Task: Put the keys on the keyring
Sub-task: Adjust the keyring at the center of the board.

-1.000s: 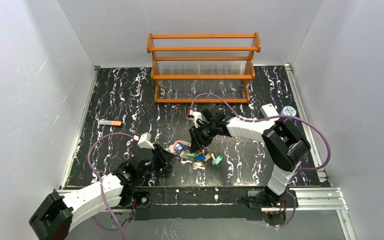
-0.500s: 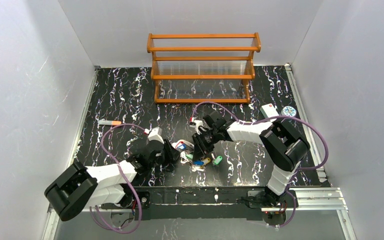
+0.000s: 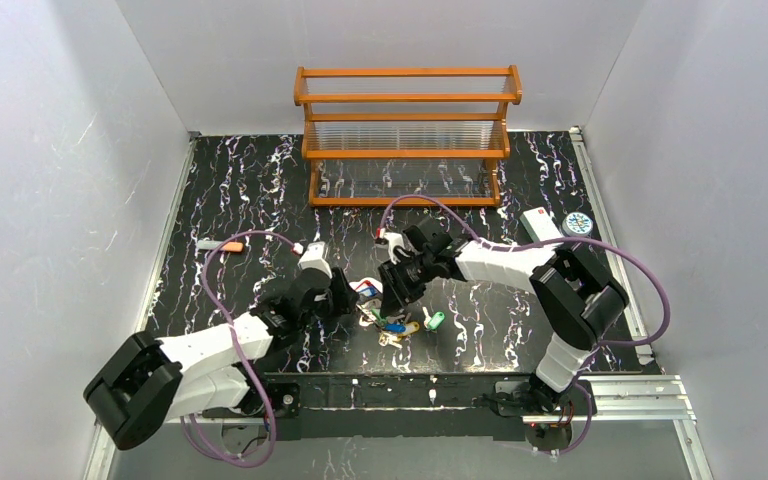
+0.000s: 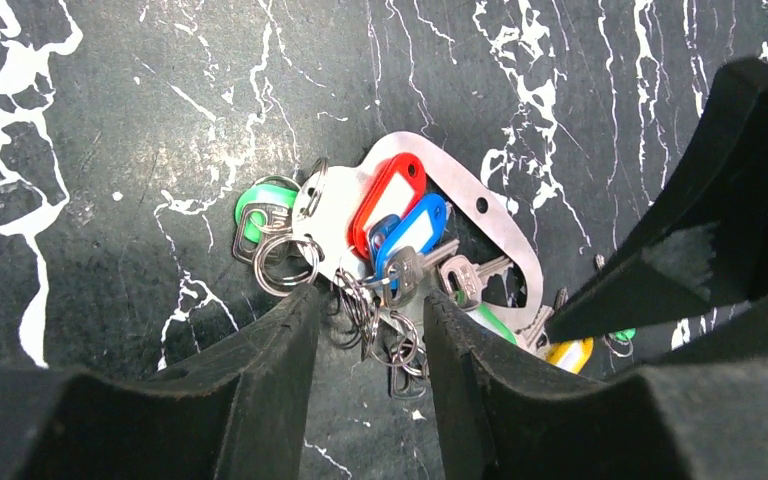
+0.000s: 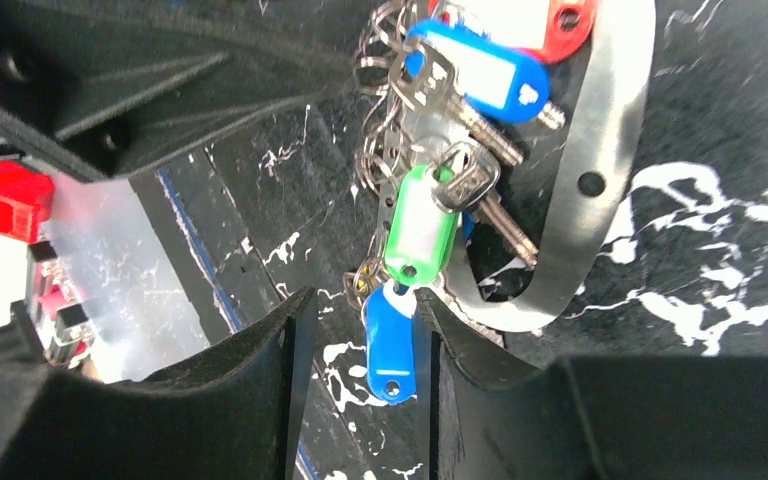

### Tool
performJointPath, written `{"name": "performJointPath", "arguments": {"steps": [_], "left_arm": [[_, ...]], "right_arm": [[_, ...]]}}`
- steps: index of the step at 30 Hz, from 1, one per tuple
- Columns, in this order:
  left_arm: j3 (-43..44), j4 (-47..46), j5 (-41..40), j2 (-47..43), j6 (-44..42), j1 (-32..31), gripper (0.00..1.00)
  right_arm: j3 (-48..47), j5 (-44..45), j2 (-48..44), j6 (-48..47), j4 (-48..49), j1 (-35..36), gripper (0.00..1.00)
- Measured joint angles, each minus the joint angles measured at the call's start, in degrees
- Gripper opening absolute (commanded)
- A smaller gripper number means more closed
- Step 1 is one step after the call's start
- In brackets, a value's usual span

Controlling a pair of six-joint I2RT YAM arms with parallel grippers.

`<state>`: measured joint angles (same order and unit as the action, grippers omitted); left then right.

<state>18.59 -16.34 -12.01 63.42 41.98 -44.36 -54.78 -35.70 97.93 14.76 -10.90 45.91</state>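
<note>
Top view: we see only that the keys (image 3: 392, 322) lie heaped at the front middle of the table (image 3: 250, 190). Left wrist view adds: the left gripper (image 4: 365, 300) stands apart, straddling loose split rings (image 4: 385, 335). The keyring (image 4: 480, 205), a flat silver oval, lies under a red tag (image 4: 388, 200). Right wrist view adds: the right gripper (image 5: 360, 310) stands apart, with a blue tag (image 5: 390, 345) between its fingers.

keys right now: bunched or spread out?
Mostly bunched. The red tag, blue tag and silver keys overlap in one heap on the keyring; one green tag lies just off the heap, on the right arm's side.
</note>
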Motion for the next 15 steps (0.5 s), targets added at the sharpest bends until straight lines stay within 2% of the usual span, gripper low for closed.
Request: {"name": "performJointPath", "arguments": {"steps": [8,12,15], "left_arm": [[-2.8,2.4,2.8,-7.5,2.0,0.0,0.39],[-7.0,-0.5,6.4,-8.3,4.4,0.0,0.35],[-9.5,-4.0,9.6,-7.8,6.6,0.0,0.33]], "right_arm": [[-2.8,3.4,-0.1,-2.0,-2.6,0.4,0.48],[-3.1,4.8,-0.1,-2.6,-3.7,1.2,0.46],[-4.0,5.2,0.0,-2.7,-4.3,1.9,0.4]]}}
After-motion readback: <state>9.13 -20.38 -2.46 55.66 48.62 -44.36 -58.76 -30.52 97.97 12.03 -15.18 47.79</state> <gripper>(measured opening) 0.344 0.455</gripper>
